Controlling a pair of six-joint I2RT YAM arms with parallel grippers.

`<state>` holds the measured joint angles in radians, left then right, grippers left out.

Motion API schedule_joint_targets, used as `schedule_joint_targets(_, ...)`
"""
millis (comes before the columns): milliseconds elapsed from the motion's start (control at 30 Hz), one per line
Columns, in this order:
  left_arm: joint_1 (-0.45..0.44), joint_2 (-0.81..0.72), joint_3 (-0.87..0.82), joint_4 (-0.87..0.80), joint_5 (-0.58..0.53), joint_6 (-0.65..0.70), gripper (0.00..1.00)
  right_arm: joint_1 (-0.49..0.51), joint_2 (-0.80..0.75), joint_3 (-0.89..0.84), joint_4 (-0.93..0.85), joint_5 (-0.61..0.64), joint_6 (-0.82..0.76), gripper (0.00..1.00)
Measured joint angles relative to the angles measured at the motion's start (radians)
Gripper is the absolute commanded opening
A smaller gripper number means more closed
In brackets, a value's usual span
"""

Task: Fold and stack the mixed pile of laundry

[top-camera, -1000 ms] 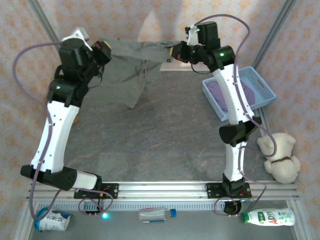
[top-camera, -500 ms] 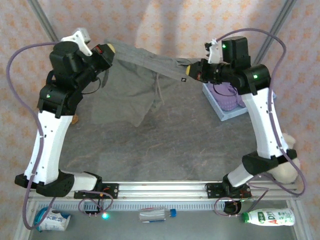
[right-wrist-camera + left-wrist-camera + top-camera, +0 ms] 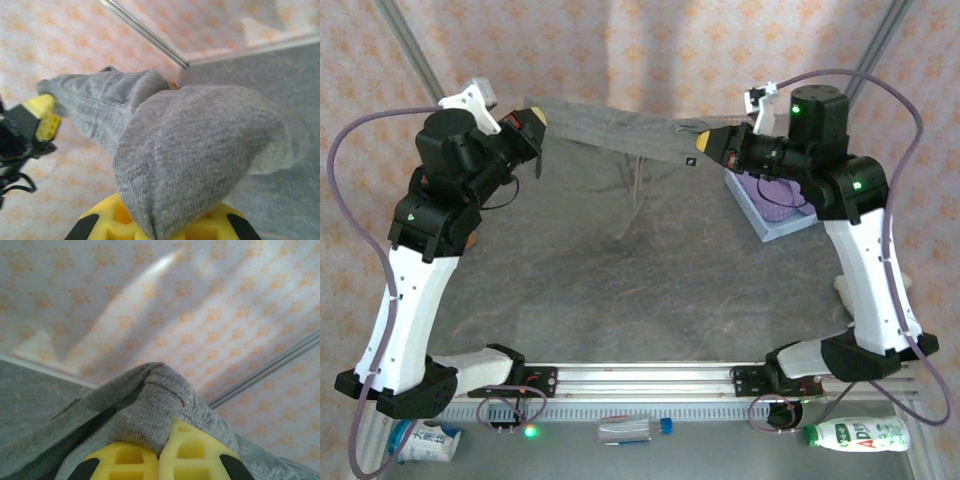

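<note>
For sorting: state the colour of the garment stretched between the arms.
Plain grey; the garment shows best in the right wrist view.

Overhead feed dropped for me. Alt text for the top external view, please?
Both arms hold the grey-brown garment stretched in the air over the far side of the table, left gripper shut on one end, right gripper on the other. The lavender shirt lies in the light blue basket by the right arm.

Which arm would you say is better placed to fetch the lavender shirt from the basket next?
Right: the right gripper, like the left gripper, clamps the grey garment, but hangs beside the light blue plastic basket.
</note>
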<state>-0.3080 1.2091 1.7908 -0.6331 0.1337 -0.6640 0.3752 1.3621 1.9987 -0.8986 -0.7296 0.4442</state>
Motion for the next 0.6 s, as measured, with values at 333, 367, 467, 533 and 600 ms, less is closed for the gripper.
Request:
schedule_joint_targets(333,0.103,0.298,0.12,-0.007,-0.021,-0.047,0.0,-0.018,0.323,0.095,0.225,0.15,0.179,0.02)
schedule_joint_targets(367,0.117,0.354,0.139,-0.007,-0.03,-0.05,0.0,-0.022,0.404,0.127,0.247,0.154,0.19,0.13)
schedule_joint_targets(467,0.152,0.571,0.248,-0.024,-0.064,-0.05,0.98,-0.04,0.729,0.312,0.277,0.139,0.226,0.61)
schedule_joint_targets(533,0.169,0.76,0.408,-0.087,-0.068,-0.054,1.0,-0.051,0.943,0.485,0.256,0.132,0.229,0.74)
schedule_joint_targets(600,0.178,0.915,0.549,-0.149,-0.069,-0.056,1.0,-0.056,1.077,0.596,0.204,0.126,0.221,0.75)
